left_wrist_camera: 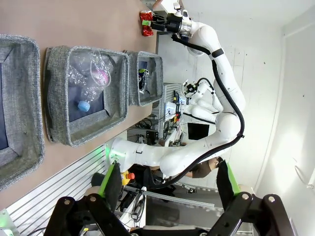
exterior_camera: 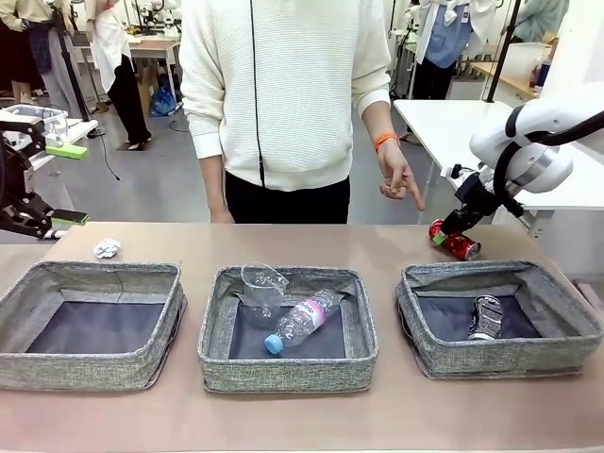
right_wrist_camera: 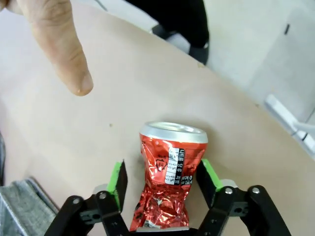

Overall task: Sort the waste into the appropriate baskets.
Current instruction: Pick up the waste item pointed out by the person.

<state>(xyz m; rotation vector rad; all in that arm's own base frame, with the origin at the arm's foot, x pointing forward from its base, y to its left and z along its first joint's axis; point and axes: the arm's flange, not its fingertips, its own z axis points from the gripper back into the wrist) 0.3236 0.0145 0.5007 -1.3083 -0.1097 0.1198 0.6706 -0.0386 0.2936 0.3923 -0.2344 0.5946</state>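
Just beyond the right-hand grey woven-fabric basket [exterior_camera: 500, 357]: a crumpled red drinks can [exterior_camera: 457, 244] lies on the tan worktop [exterior_camera: 302, 415], off that basket's far left corner and close to its rim.
Right end effector [right_wrist_camera: 163, 182]: down over the can with the green pads either side of its pinched waist. One pad looks to be on the metal and a sliver of worktop shows at the other, so it's partly closed with no firm hold yet.
Person's hand [exterior_camera: 396, 179]: past the basket's far side, one finger pointing down near the can but not touching it.
Grip: both pads need to meet the waist squarely. Crushed foil is uneven, so I'd expect it to twist if one pad lands first.
Carry: a crushed silver can [exterior_camera: 487, 317] already lies inside this basket, so the red one likely belongs with it. It's a short hop, but the can must clear the soft wall before release over the dark lining.
Left end effector [left_wrist_camera: 167, 179]: jaws wide, nothing in them, held up well away from the basket.
Left to do: a small crumpled white paper ball [exterior_camera: 107, 248] sits on the worktop, far from the basket.
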